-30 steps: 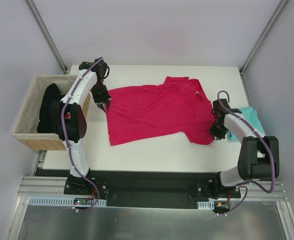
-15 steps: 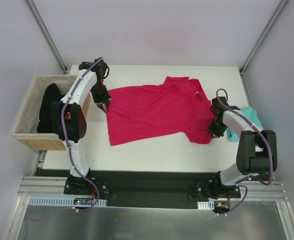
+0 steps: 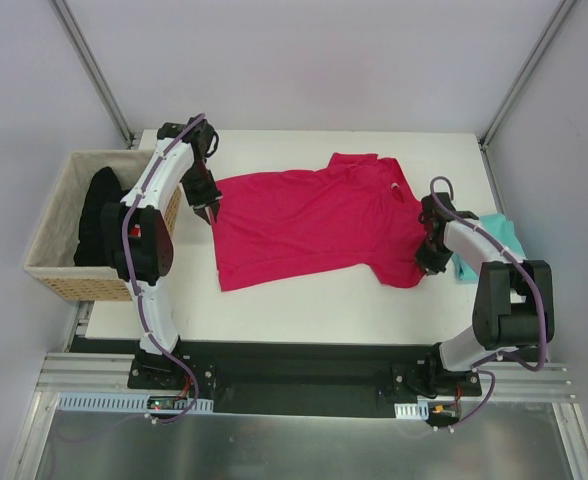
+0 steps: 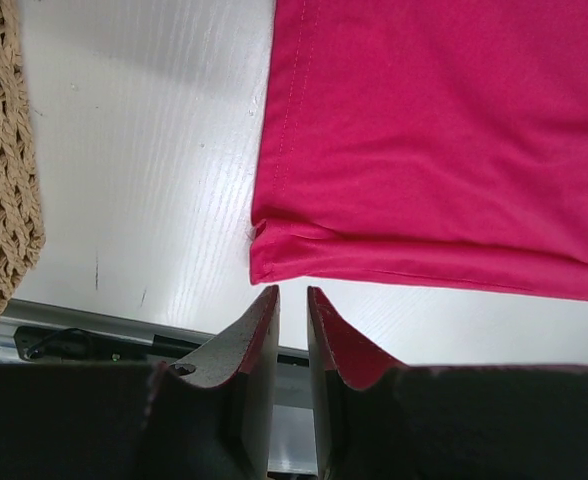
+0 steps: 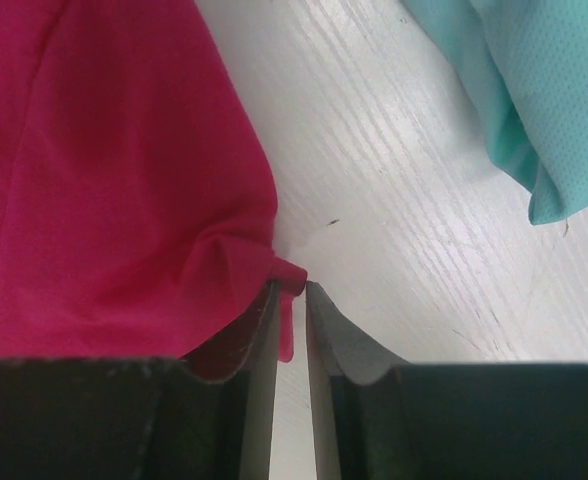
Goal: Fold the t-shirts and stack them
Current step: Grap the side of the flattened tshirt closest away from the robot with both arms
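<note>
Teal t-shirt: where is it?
Top view: the teal t-shirt lies at the table's right edge, just right of the right gripper, apart from the pink t-shirt.

White table [image 3: 314, 300], grey walls [image 3: 304, 60] — metal frame [image 3: 94, 70]

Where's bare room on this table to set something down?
Free: the near strip of table between the pink t-shirt and the front edge, and the far strip behind it. Crowded: the right side, with right gripper and teal t-shirt.
</note>
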`<state>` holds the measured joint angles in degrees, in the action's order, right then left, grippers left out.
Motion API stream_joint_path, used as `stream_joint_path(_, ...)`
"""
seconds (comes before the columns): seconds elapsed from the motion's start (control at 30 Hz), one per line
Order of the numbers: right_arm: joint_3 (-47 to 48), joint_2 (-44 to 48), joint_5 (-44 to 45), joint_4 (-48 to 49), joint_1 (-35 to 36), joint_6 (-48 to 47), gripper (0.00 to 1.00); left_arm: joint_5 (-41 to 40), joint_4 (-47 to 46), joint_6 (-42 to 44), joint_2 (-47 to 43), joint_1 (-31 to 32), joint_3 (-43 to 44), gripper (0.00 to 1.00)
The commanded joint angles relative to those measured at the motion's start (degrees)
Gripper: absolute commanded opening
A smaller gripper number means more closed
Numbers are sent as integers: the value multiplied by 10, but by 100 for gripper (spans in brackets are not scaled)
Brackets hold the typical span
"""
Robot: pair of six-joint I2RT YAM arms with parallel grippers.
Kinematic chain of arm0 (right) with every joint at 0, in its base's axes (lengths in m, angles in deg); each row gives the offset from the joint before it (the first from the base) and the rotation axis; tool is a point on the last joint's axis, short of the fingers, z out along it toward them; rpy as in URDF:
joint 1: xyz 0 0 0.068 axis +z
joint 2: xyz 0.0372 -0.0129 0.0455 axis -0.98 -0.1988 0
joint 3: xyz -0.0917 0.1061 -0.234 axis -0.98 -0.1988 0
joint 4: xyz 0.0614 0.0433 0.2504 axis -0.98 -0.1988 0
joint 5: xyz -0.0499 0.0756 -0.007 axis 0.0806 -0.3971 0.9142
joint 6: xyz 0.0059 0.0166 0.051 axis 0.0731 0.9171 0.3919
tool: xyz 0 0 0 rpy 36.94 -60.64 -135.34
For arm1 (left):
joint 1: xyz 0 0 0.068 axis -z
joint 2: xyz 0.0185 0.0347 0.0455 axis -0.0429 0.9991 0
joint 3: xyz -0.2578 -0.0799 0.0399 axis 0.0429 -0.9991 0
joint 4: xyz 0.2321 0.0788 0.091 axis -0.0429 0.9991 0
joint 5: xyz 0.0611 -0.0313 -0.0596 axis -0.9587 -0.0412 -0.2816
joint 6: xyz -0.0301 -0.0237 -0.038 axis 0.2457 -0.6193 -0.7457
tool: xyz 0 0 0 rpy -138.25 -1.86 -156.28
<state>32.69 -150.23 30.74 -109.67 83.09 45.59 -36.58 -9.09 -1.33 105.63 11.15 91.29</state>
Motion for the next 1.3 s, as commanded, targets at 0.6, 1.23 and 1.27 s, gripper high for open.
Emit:
stream_joint_path(0.6, 45, -52, 1, 22, 17, 0, 1, -22, 39, 6, 11, 5, 35, 17)
stream_joint_path(1.23, 64, -65, -5, 7, 24, 4, 1, 18, -28, -44, -115, 63, -235, 17)
stream_joint_path(1.27, 65, -66, -4, 6, 25, 5, 1, 22, -31, -56, -123, 69, -266, 17)
